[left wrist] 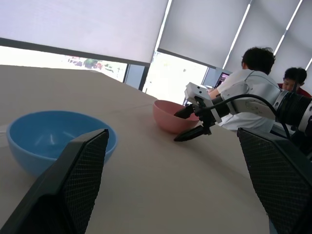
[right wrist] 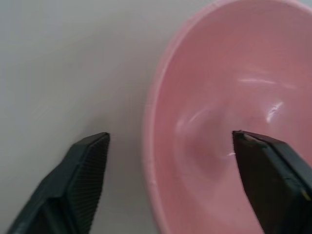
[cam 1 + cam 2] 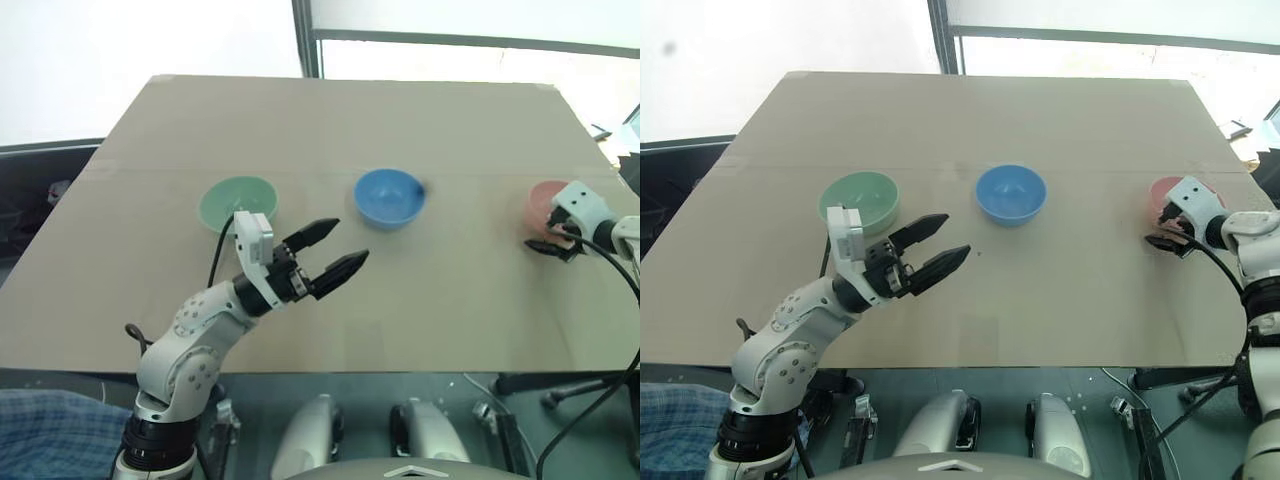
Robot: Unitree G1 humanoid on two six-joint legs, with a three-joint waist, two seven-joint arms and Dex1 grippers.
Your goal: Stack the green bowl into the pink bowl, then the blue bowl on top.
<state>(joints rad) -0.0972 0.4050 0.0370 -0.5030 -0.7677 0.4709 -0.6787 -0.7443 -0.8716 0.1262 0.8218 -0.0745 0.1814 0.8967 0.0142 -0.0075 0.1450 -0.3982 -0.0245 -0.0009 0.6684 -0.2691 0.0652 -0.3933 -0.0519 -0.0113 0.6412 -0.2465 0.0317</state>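
Note:
The green bowl (image 3: 238, 202) stands at the left of the table, the blue bowl (image 3: 389, 197) in the middle, and the pink bowl (image 3: 545, 203) near the right edge. All three are upright and apart. My left gripper (image 3: 348, 242) hovers open and empty just in front of the green bowl, pointing toward the blue bowl (image 1: 53, 136). My right gripper (image 2: 170, 139) is open astride the near rim of the pink bowl (image 2: 234, 97), one finger inside and one outside. Its fingers are clear of the rim.
The tan table (image 3: 420, 290) runs wide between the bowls and toward its front edge. Two people (image 1: 256, 73) sit beyond the table's right end, behind my right arm. A black cable (image 3: 615, 265) hangs off that arm.

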